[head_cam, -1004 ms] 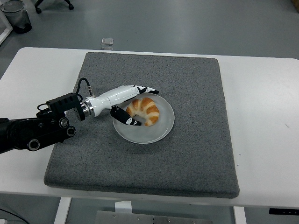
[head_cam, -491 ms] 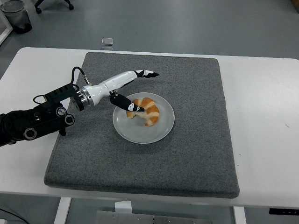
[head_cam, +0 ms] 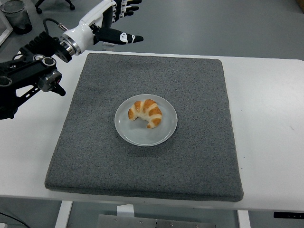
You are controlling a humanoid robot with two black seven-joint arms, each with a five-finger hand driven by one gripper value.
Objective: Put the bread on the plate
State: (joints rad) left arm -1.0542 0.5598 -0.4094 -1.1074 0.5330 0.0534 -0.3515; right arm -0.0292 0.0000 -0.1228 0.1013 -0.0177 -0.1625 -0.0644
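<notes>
Head view, the only angle here: the bread [head_cam: 146, 112], a croissant-shaped piece, sits on the plate [head_cam: 164, 135], a bit toward the far-left part of it, curve opening toward the near left. Nothing is touching it. The plate rests near the middle of the grey mat [head_cam: 199, 156], which covers most of the white table [head_cam: 268, 123]. My guess is the mat is there to keep the plate from sliding around and to give a soft landing.

The left hand [head_cam: 111, 19] is way up at the far-left corner, lifted clear of the mat and well apart from the plate. Fingers are stretched out and relaxed, holding nothing, thumb sticking out to the right. That's a released hand still moving out of the way, so it can't knock the bread.

The right arm doesn't show at all.

Judging by how things lie, the job looks done: bread fully inside the rim, not hanging over the edge, hand empty. Only risk I'd see is a bump to the table.
</notes>
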